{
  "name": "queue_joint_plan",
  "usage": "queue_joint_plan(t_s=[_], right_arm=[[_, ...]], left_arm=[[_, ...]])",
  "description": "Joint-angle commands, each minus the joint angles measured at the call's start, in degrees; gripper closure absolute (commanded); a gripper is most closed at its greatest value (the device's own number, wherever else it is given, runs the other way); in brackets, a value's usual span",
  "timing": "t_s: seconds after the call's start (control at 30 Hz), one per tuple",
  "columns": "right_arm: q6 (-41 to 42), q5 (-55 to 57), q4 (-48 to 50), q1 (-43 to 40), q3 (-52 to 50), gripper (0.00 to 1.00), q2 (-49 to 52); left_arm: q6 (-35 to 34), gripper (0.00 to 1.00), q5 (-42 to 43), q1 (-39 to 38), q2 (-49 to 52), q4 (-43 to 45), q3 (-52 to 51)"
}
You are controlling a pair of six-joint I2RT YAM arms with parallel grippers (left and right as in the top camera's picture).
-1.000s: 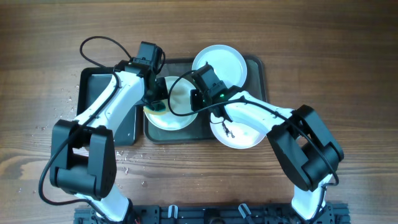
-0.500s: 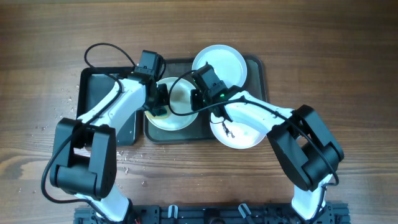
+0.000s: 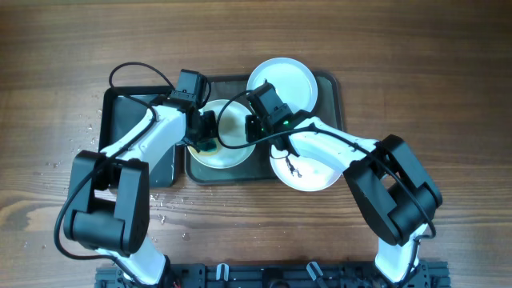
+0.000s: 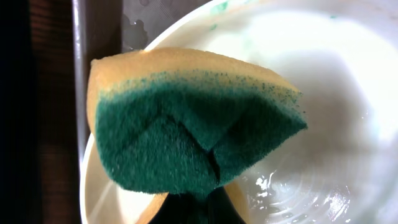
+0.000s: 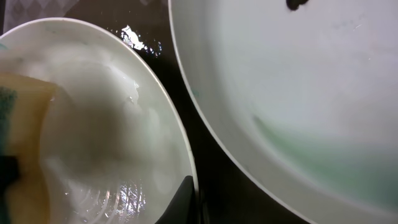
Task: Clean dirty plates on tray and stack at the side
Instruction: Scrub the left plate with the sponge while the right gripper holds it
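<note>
Under left hand (image 3: pixel 206 134), white plate (image 3: pixel 232 151), sponge (image 4: pixel 186 140) gripped

We see two arms of one make. The left arm (image 3: pixel 144 136) and the right arm (image 3: pixel 324 148) both wear smooth white shells on their long links, joined by bulky, rounded black housings (image 3: pixel 108 200). A thin black cable (image 3: pixel 128 68) loops free near the left wrist. A small green light (image 3: pixel 282 124) glows on the right arm's black wrist block. The left tool (image 3: pixel 204 139) and the right tool (image 3: pixel 253 130) are black, with dark fingers. Both arms are mounted on a black rail (image 3: pixel 264 276).
</note>
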Motion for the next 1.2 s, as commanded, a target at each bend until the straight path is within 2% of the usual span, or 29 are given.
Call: queue_joint_plan(t_s=[0.0, 0.47, 0.73, 1.0, 1.17], right_arm=[[-0.07, -2.56, 0.52, 0.35, -0.13, 0.96, 1.01], [-0.07, -2.56, 0.57, 0.35, -0.13, 0.96, 1.01], [-0.09, -2.56, 0.61, 0.35, -0.13, 0.96, 1.01], [-0.07, -2.56, 0.72, 0.35, -0.13, 0.96, 1.01], [-0.09, -2.56, 0.70, 0.35, -0.13, 0.96, 1.01]], left_arm=[[0.33, 0.96, 5.44, -0.39, 4.50, -0.35, -1.86], [1.01, 0.96, 22.75, -0.39, 5.57, 2.82, -1.86], [1.66, 0.96, 23.23, -0.39, 4.94, 3.41, -1.18], [2.71, 0.96, 23.69, -0.37, -0.15, 2.51, -0.33], [2.23, 0.96, 16.74, -0.39, -0.37, 1.27, -0.33]])
